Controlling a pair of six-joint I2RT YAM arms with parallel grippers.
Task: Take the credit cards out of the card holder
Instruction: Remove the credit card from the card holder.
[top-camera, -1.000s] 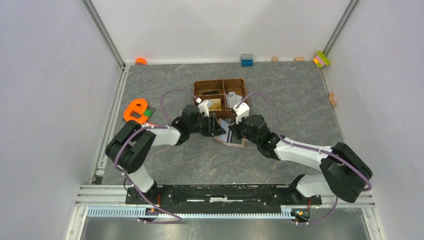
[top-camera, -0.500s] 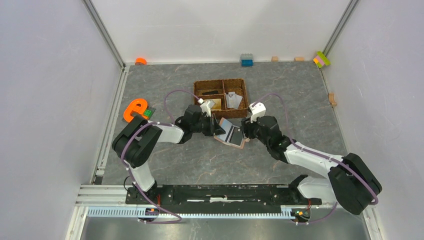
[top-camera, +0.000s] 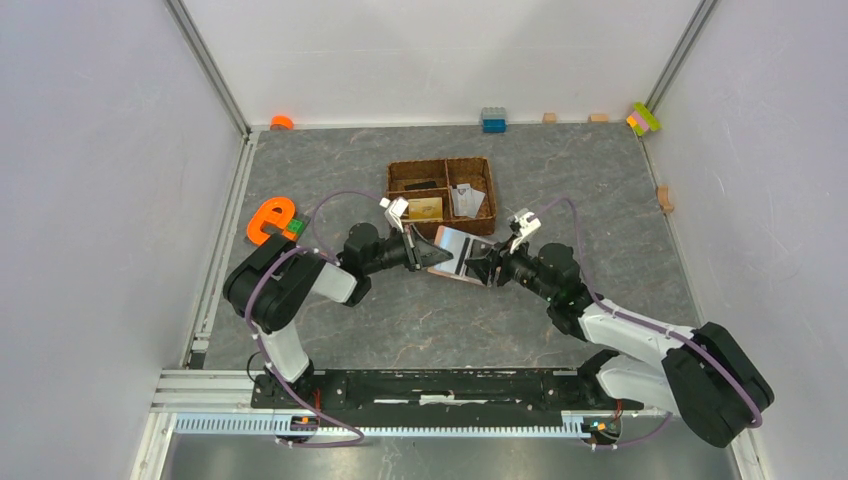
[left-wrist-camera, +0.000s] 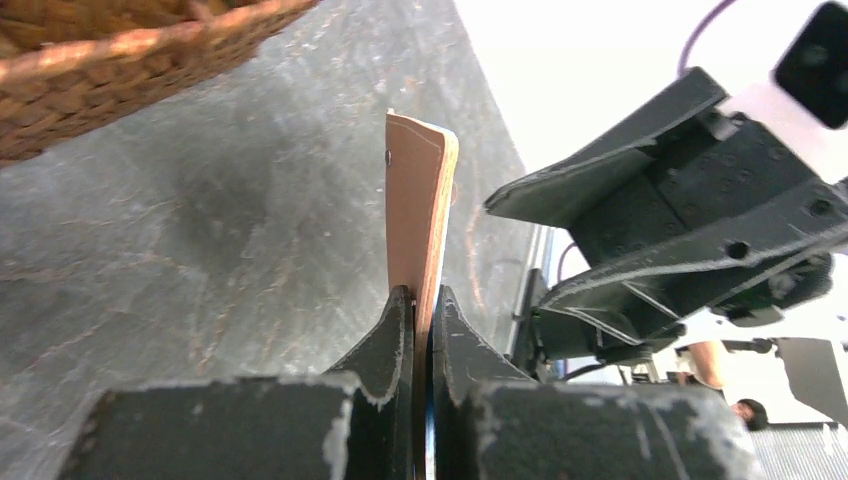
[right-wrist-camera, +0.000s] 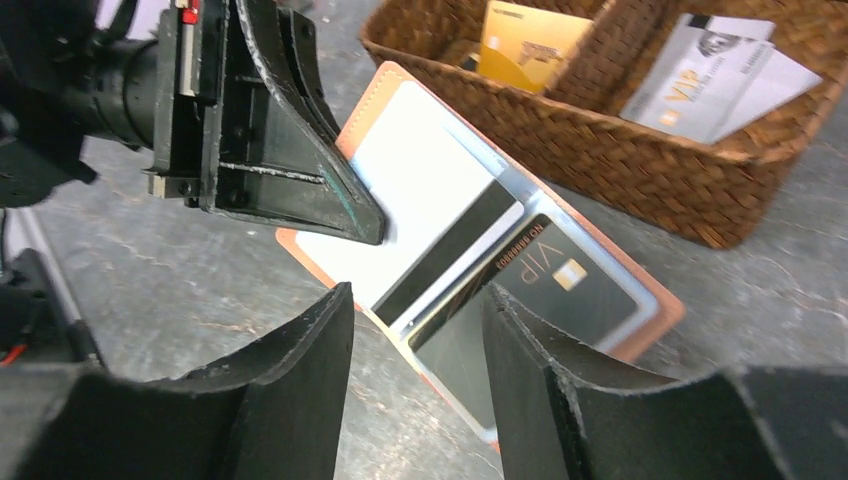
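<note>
The salmon-pink card holder (top-camera: 462, 255) lies open between the arms, in front of the basket. My left gripper (top-camera: 437, 256) is shut on its left flap, which shows edge-on in the left wrist view (left-wrist-camera: 420, 220). In the right wrist view the holder (right-wrist-camera: 662, 318) faces the camera. A white card with a black stripe (right-wrist-camera: 420, 190) and a dark grey VIP card (right-wrist-camera: 560, 290) sit in its clear sleeves. My right gripper (right-wrist-camera: 420, 300) is open and empty, just short of the holder's near edge, also seen from above (top-camera: 487, 268).
The brown woven divided basket (top-camera: 441, 167) stands just behind the holder. It holds a gold card (right-wrist-camera: 525, 40) and a silver-grey VIP card (right-wrist-camera: 715, 70). An orange letter piece (top-camera: 268, 220) lies at the left. Small blocks line the back wall.
My right gripper has opened wider and now points at the holder. My left gripper has tipped the open holder up toward the right gripper.
</note>
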